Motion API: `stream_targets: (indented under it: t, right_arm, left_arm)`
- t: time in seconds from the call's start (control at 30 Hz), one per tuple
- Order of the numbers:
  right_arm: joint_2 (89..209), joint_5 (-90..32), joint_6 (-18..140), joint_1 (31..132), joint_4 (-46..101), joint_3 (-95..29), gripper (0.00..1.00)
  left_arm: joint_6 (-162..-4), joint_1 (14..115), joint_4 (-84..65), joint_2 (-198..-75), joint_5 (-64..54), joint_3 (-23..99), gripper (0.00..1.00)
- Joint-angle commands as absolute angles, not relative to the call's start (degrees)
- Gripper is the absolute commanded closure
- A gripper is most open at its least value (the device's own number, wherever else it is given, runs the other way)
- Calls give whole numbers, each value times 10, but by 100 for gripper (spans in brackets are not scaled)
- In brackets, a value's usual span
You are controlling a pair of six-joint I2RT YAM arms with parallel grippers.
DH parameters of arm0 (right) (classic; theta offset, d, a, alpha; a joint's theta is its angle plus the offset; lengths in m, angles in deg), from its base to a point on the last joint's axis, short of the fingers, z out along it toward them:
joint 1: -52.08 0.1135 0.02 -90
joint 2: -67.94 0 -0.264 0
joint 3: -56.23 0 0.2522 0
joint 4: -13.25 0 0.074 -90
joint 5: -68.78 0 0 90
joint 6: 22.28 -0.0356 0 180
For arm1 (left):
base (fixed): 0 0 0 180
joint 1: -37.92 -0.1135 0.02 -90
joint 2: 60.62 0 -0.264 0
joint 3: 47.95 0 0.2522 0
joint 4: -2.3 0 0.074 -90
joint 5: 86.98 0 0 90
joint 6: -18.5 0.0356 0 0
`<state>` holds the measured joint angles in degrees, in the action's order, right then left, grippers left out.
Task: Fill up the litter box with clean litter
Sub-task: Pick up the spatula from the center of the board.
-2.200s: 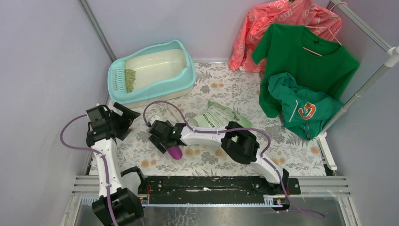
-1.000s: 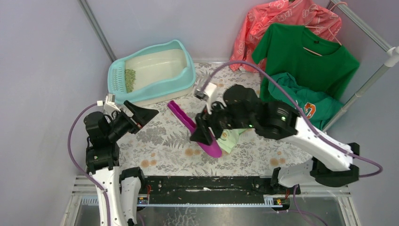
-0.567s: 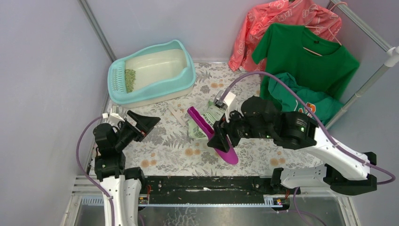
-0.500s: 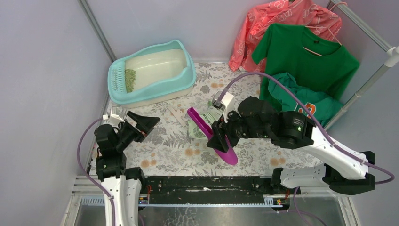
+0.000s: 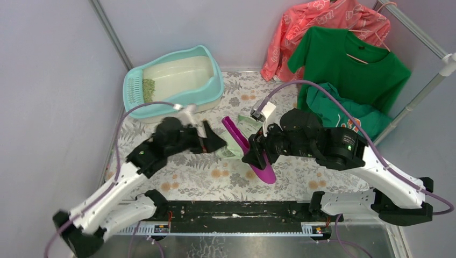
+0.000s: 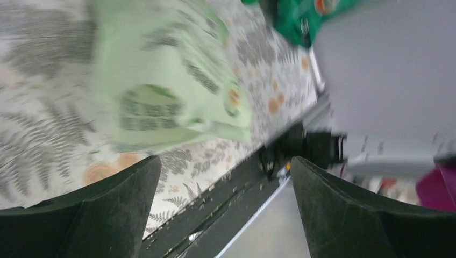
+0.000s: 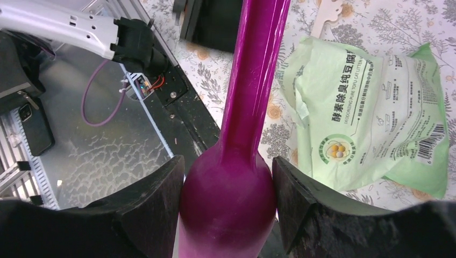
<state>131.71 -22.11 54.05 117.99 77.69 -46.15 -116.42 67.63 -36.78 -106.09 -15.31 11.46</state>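
Note:
The turquoise-rimmed litter box [image 5: 215, 88] stands at the back left, with a small patch of pale-green clean litter [image 5: 148, 88] next to its slotted grate. My right gripper [image 5: 256, 156] is shut on the purple scoop [image 5: 236, 134] and holds it above the table. In the right wrist view the scoop [image 7: 253, 107] sits between the jaws of that gripper [image 7: 228, 209]. The light green litter bag [image 7: 371, 113] lies flat under it. My left gripper [image 5: 216, 144] is open and empty beside the bag [image 5: 248, 124]. The left wrist view is blurred and shows the bag [image 6: 161, 91] beyond that open gripper [image 6: 226, 215].
Green shirts [image 5: 349, 70] and a coral garment [image 5: 322, 27] hang on a white rack [image 5: 425, 86] at the back right. A small pale strip lies on the floral mat. A black rail [image 5: 242, 209] runs along the near edge. A grey wall stands on the left.
My left arm has swung from the left side to the middle, with its open gripper now beside the bag. My right gripper with the scoop has shifted slightly right and back.

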Motion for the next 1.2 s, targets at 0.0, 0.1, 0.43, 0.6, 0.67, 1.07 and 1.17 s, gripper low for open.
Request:
stream_targets:
  t: [0.0, 0.1, 0.43, 0.6, 0.67, 1.07, 1.17]
  right_arm:
    - [1296, -202, 557, 1163, 763, -450, 74]
    - [1288, -249, 559, 1124, 757, -425, 74]
    - [1250, -445, 513, 1072, 745, -368, 74]
    - [1250, -596, 476, 1055, 703, -312, 75]
    - [1247, -654, 455, 1049, 672, -294, 75]
    - [1257, -768, 425, 1042, 602, -237, 75]
    - [1265, -773, 432, 1041, 596, -234, 75]
  left_arm:
    - [-1051, 887, -358, -1165, 82, 227, 1]
    - [-1012, 937, -356, -1169, 125, 237, 1]
    - [-1055, 939, -226, -891, 15, 27, 1]
    - [-1090, 941, -102, -898, -176, -16, 1]
    - [-1085, 944, -82, -897, -205, -17, 1]
    - [-1119, 948, -13, -895, -310, -22, 1]
    - [-1132, 948, 8, -905, -320, -29, 1]
